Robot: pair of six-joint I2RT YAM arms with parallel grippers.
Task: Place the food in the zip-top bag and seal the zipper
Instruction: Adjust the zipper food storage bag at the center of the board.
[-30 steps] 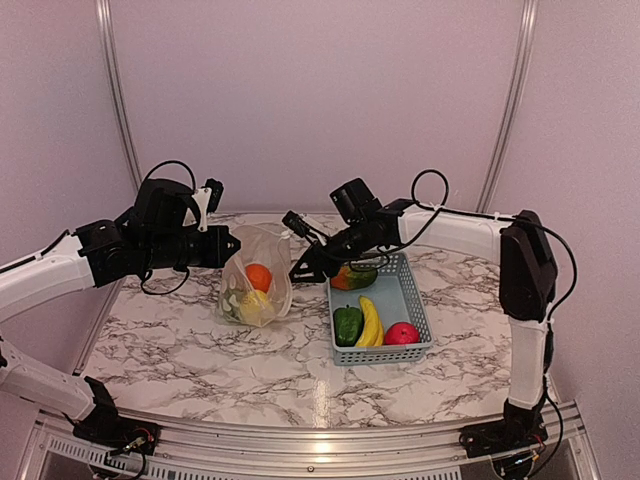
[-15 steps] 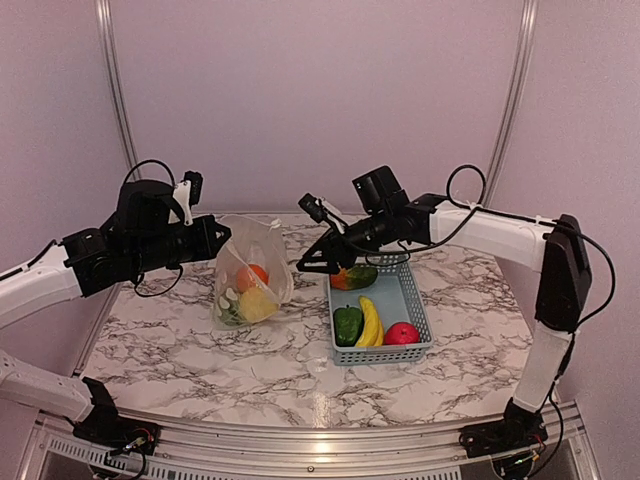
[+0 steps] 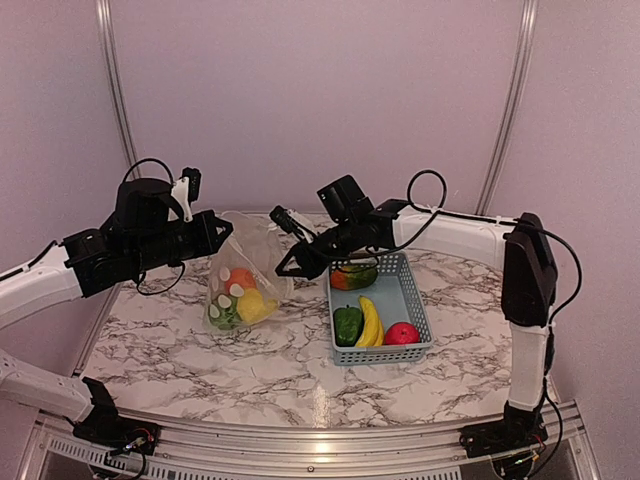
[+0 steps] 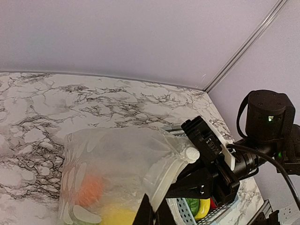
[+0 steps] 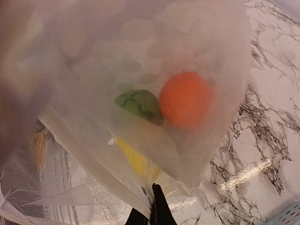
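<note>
The zip-top bag (image 3: 247, 283) hangs between my two grippers above the table's left half. It holds an orange (image 3: 243, 277), a yellow piece (image 3: 252, 304) and a dark green piece (image 3: 224, 315). My left gripper (image 3: 224, 238) is shut on the bag's mouth edge; in the left wrist view (image 4: 153, 216) the zipper (image 4: 171, 180) runs up from its fingers. My right gripper (image 3: 284, 267) is shut on the bag's other edge, and in the right wrist view (image 5: 152, 212) the orange (image 5: 185, 99) shows through the plastic. The banana (image 3: 370, 322), green pepper (image 3: 347, 325) and apple (image 3: 402, 333) lie in the basket.
The light-blue slotted basket (image 3: 418, 296) stands right of centre, with a green-and-orange piece (image 3: 354, 277) at its far end under the right arm. Purple walls close the back and sides. The marble table (image 3: 250, 370) ends at a metal rail in front.
The right gripper drew back left toward the bag after swinging right. The bag has shifted left, with its contents settling. The left arm has barely moved.
</note>
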